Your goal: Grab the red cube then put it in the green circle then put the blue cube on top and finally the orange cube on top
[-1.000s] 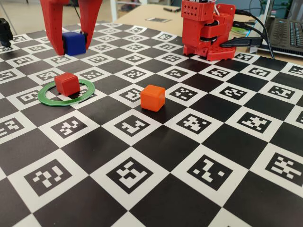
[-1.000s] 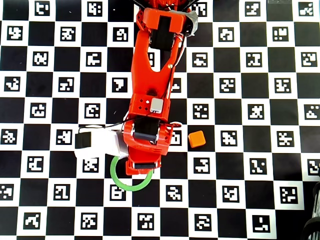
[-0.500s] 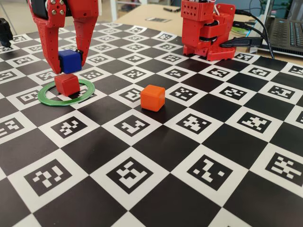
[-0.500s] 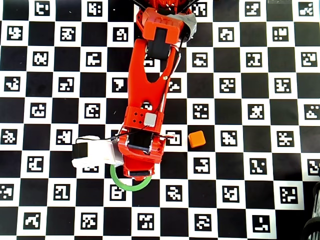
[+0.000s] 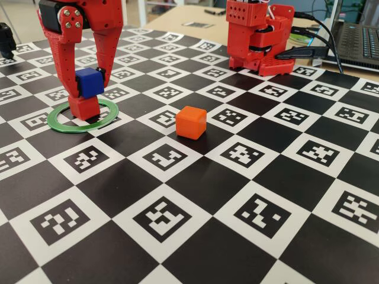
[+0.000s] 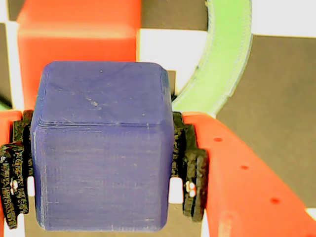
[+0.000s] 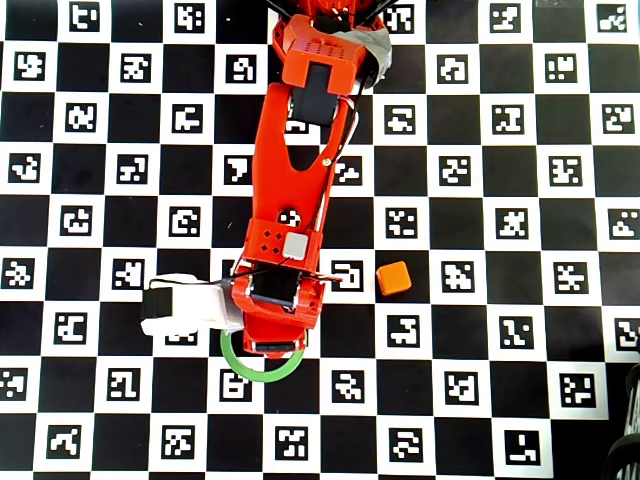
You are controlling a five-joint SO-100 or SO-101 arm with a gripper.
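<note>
Now the pincer point(image 5: 87, 83) grips the blue cube point(image 5: 89, 81) atop the red cube point(image 5: 84, 107).

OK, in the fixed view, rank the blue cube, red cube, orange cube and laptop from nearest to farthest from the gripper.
1. Blue cube: clamped in the gripper.
2. Red cube: directly below, inside the green circle.
3. Orange cube: off to the right on the board.
4. Laptop: far right, beyond the board.
</note>
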